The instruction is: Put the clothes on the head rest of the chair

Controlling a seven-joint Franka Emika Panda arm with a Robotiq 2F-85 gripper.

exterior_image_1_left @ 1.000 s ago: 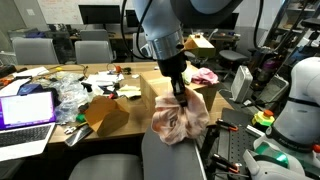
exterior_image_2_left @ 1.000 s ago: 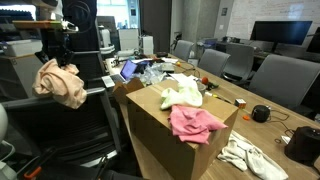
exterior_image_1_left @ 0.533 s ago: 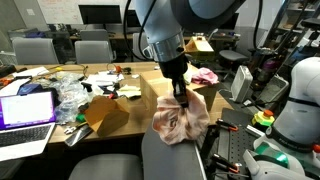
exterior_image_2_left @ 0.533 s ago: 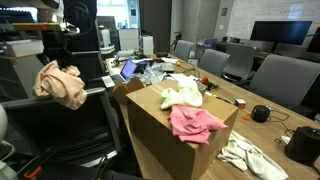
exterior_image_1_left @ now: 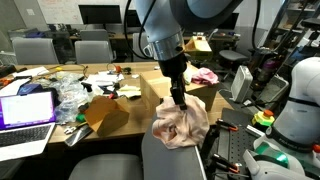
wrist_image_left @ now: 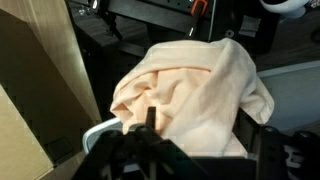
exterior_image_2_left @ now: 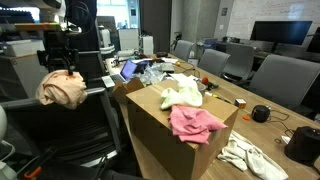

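A peach-pink cloth [exterior_image_1_left: 181, 126] lies bunched on top of the grey chair back [exterior_image_1_left: 172, 160]; the head rest itself is hidden under it. In an exterior view the same cloth [exterior_image_2_left: 62, 90] rests on the dark chair [exterior_image_2_left: 70, 135]. My gripper [exterior_image_1_left: 180, 101] hangs just above the cloth, fingers pointing down. In the wrist view the gripper [wrist_image_left: 198, 122] is open, its dark fingers [wrist_image_left: 150, 118] spread to either side of the cloth [wrist_image_left: 200, 85], which fills the gap below them. More clothes, pink [exterior_image_2_left: 195, 124] and pale yellow [exterior_image_2_left: 183, 97], lie on a cardboard box [exterior_image_2_left: 160, 135].
The box [exterior_image_1_left: 205, 95] stands beside the chair. A long table [exterior_image_1_left: 60, 105] holds a laptop [exterior_image_1_left: 27, 108], plastic bags, an open cardboard box [exterior_image_1_left: 108, 113] and clutter. Office chairs [exterior_image_2_left: 275, 75] line the far side. A white robot body [exterior_image_1_left: 297, 100] stands close.
The gripper has opened and let go of the cloth. The cloth has sunk a little and settled on the top of the chair.
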